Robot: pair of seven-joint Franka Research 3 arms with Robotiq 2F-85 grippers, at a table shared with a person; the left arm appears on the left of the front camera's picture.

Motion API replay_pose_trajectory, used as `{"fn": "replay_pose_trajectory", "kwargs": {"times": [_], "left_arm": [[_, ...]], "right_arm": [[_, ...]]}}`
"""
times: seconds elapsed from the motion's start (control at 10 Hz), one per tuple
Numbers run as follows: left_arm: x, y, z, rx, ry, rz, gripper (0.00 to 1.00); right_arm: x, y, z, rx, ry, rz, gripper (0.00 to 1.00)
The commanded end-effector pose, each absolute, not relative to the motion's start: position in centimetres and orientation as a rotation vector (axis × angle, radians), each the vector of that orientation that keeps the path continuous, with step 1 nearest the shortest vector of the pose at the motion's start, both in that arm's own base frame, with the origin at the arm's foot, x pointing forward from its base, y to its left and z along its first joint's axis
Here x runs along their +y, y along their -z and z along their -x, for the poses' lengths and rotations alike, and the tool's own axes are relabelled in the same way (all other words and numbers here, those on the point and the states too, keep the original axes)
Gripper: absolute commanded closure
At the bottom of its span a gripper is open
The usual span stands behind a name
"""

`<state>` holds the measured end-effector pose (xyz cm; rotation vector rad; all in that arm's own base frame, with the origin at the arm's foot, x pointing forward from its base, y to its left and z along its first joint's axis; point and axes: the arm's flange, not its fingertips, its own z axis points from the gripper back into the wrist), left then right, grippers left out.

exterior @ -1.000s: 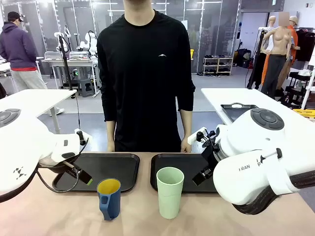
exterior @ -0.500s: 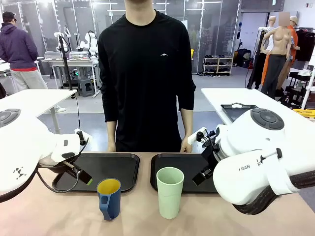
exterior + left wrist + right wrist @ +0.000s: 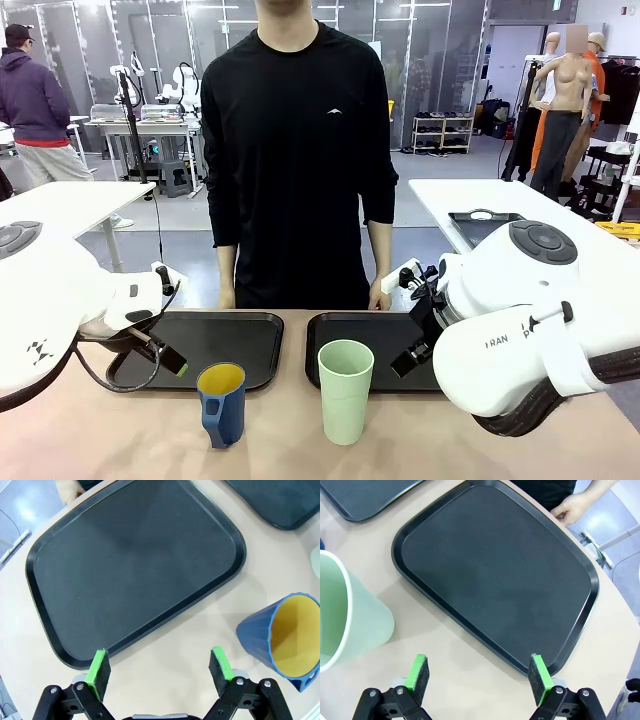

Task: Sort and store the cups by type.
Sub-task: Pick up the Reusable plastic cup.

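A dark blue mug [image 3: 222,404] with a yellow inside and a handle stands on the table's near middle, left of a taller pale mint-green tumbler [image 3: 345,391]. The mug [image 3: 283,639] sits at the right of the left wrist view, and the tumbler [image 3: 347,625] at the left of the right wrist view. My left gripper [image 3: 159,665] hangs open above the near edge of the left black tray [image 3: 135,570], nothing between its green pads. My right gripper [image 3: 479,672] is open too, hovering above the near edge of the right black tray [image 3: 495,570], beside the tumbler.
Two black trays [image 3: 215,345] [image 3: 375,340] lie side by side behind the cups. A person in black stands at the far edge, hands [image 3: 378,296] resting at the table's rim. My bulky white arms [image 3: 60,300] [image 3: 530,330] flank the cups.
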<state>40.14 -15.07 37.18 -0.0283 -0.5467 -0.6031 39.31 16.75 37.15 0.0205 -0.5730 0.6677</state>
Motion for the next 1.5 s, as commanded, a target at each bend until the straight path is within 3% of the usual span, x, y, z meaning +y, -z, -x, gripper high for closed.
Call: {"fn": "replay_pose_trajectory", "kwargs": {"times": [0.0, 0.4, 0.7, 1.0, 1.4], "left_arm": [[-15.1, -37.2, -40.1, -0.547, 0.603, 0.028, 0.00], [-15.9, -38.3, -39.4, -0.542, 0.605, 0.030, 0.00], [-18.4, -44.7, -37.1, -0.582, 0.567, -0.012, 0.00], [-20.8, -50.4, -34.7, -0.674, 0.481, 0.003, 0.00], [-20.9, -52.2, -32.9, -0.735, 0.489, -0.009, 0.00]], "right_arm": [[16.7, -37.1, -39.3, -0.573, -0.665, -0.022, 0.00], [17.6, -38.3, -38.6, -0.569, -0.645, 0.025, 0.00], [18.7, -46.5, -36.1, -0.634, -0.509, 0.158, 0.00], [19.7, -54.4, -33.1, -0.648, -0.397, 0.180, 0.00], [19.5, -55.5, -31.8, -0.692, -0.324, 0.177, 0.00]]}}
